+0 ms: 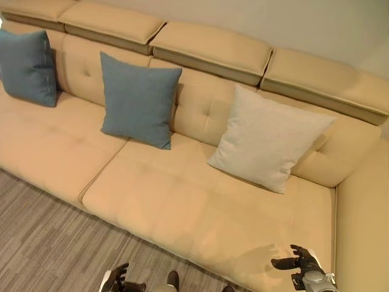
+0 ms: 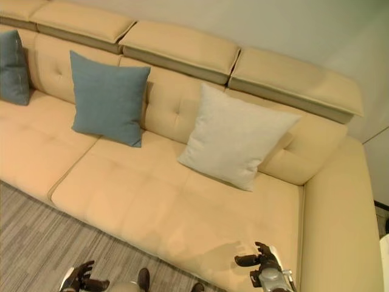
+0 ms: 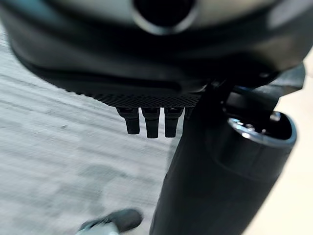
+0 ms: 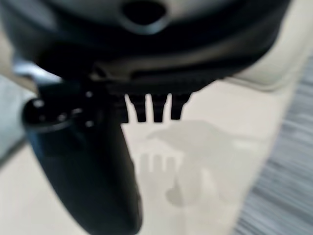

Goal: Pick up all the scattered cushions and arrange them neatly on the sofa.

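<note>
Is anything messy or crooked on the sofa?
Nothing stands out. Two blue cushions and the white cushion lean upright along the sofa backrest. Both hands, left and right, are open and hold nothing.

Living room or lounge: long tan sofa (image 1: 200, 207) fills the frame, cushions (image 1: 138, 100) propped along its backrest, grey striped carpet (image 1: 42, 243) lower left, plain wall (image 1: 292, 24) top.
</note>
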Controlling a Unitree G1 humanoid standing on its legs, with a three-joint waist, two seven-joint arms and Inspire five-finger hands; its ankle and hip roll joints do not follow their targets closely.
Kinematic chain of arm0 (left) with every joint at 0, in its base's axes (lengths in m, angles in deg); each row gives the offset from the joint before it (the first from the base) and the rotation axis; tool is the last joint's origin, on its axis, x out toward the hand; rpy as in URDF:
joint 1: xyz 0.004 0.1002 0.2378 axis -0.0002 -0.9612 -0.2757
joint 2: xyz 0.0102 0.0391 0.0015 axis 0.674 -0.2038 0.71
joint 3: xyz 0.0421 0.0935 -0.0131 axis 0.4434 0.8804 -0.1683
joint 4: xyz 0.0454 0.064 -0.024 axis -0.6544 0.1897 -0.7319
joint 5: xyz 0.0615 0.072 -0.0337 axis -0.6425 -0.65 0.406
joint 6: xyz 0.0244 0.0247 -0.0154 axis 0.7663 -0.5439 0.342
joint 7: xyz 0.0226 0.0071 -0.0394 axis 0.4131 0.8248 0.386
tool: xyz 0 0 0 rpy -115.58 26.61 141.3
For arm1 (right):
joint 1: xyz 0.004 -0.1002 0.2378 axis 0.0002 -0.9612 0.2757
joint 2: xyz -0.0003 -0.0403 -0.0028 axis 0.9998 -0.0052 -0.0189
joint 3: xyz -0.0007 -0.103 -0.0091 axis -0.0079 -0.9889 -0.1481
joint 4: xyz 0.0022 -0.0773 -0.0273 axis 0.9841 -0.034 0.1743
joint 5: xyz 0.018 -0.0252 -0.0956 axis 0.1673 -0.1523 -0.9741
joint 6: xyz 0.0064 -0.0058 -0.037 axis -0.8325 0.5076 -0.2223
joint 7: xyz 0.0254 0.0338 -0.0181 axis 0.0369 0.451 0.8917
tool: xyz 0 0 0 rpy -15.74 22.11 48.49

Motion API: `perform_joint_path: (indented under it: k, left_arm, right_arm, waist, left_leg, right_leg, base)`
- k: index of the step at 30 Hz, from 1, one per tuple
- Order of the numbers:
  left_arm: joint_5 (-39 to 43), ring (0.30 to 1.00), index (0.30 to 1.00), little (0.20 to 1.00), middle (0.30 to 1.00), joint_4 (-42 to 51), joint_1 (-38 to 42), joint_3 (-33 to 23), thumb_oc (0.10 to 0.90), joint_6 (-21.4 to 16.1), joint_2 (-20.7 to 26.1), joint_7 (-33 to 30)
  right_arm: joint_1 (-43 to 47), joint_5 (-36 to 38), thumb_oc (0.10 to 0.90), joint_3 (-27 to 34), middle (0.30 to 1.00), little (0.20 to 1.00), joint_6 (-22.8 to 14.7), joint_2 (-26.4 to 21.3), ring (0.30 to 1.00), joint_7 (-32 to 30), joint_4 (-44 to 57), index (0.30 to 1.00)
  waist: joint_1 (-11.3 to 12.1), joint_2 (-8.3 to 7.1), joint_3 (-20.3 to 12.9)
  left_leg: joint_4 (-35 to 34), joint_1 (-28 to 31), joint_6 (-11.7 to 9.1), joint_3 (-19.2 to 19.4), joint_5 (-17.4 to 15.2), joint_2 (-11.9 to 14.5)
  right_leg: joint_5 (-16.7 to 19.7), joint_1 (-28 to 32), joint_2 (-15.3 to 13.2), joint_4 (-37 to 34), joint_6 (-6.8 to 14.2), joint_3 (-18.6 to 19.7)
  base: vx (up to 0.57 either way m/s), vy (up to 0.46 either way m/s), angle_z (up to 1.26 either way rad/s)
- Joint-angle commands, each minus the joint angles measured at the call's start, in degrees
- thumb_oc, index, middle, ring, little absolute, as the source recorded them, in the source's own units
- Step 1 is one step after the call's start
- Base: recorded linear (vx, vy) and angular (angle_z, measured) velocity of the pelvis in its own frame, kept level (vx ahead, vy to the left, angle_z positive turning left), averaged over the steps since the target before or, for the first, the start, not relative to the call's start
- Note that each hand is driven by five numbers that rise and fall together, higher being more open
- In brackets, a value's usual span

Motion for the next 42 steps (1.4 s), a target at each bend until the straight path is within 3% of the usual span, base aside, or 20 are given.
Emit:
perform_joint_path:
  k: [1,7,27,28,29,36,42]
  left_arm:
    - [-2.32,0.900,0.900,0.900,0.900,-0.26,2.74,0.05,0.800,-1.37,-0.40,-0.26]
    - [-3.02,0.900,0.900,0.900,0.900,0.30,3.73,1.20,0.800,-0.89,-0.72,0.03]
    - [-7.54,0.900,0.900,0.900,0.900,8.04,4.73,5.40,0.800,0.78,1.77,1.28]
    - [-6.74,0.900,0.900,0.900,0.900,7.00,4.15,5.11,0.800,0.54,1.78,0.85]
    - [-6.60,0.900,0.900,0.900,0.900,5.18,4.31,5.38,0.800,0.50,1.36,0.71]
    - [-6.04,0.900,0.900,0.900,0.900,0.56,6.46,3.83,0.800,0.67,-0.63,-1.14]
    - [-5.99,0.900,0.900,0.900,0.900,-0.81,6.58,3.65,0.800,0.54,-1.62,-1.27]
  right_arm:
    - [2.25,1.72,0.800,1.28,0.900,0.900,0.09,-4.79,0.900,-1.51,-2.83,0.900]
    - [2.53,2.09,0.800,2.33,0.900,0.900,0.91,-5.79,0.900,-2.34,-5.41,0.900]
    - [6.42,3.92,0.800,6.42,0.900,0.900,5.28,-10.09,0.900,-2.85,-12.72,0.900]
    - [7.52,4.45,0.800,4.64,0.900,0.900,3.19,-8.37,0.900,-3.76,-10.79,0.900]
    - [8.33,5.82,0.800,4.56,0.900,0.900,4.48,-7.28,0.900,-2.81,-10.45,0.900]
    - [0.61,3.75,0.800,3.68,0.900,0.900,2.76,0.27,0.900,-4.41,-8.59,0.900]
    - [-3.01,2.71,0.800,2.55,0.900,0.900,2.00,4.08,0.900,-4.31,-7.13,0.900]
  waist:
    - [1.29,-0.77,-2.98]
    - [1.05,-0.20,-3.81]
    - [2.62,0.38,-5.38]
    - [2.71,0.32,-5.39]
    - [2.52,0.16,-5.65]
    - [0.33,0.32,-5.87]
    - [-0.63,0.56,-5.78]
  left_leg:
    - [-1.02,-1.19,-0.62,-4.60,-3.70,-2.26]
    - [-2.22,-0.97,-1.84,-6.39,-2.08,-1.83]
    - [-2.22,-0.11,-3.18,-10.41,-1.37,-1.38]
    - [-2.22,0.13,-3.28,-10.49,-1.52,-1.29]
    - [-2.22,-0.23,-3.20,-10.62,-1.32,-1.38]
    - [-2.22,0.07,-2.96,-10.33,-1.68,-1.57]
    - [-2.22,0.30,-2.78,-10.13,-1.82,-1.69]
  right_leg:
    - [-4.01,-1.33,-0.19,4.04,2.91,0.56]
    - [-3.14,0.64,0.76,0.29,2.49,-1.44]
    - [-4.25,3.17,0.73,0.29,1.72,-4.94]
    - [-4.34,3.42,0.88,0.29,1.57,-4.81]
    - [-4.15,3.15,0.77,0.29,1.57,-4.89]
    - [-4.06,3.25,0.67,0.29,1.40,-4.35]
    - [-3.94,3.26,0.54,0.29,1.31,-4.20]
  base:
    - [-0.03,-0.060,0.02]
    - [-0.04,-0.043,0.11]
    - [0.00,0.001,0.13]
    - [-0.01,0.012,0.22]
    - [0.00,0.008,0.18]
    - [0.00,0.002,0.01]
    - [0.00,0.000,0.00]
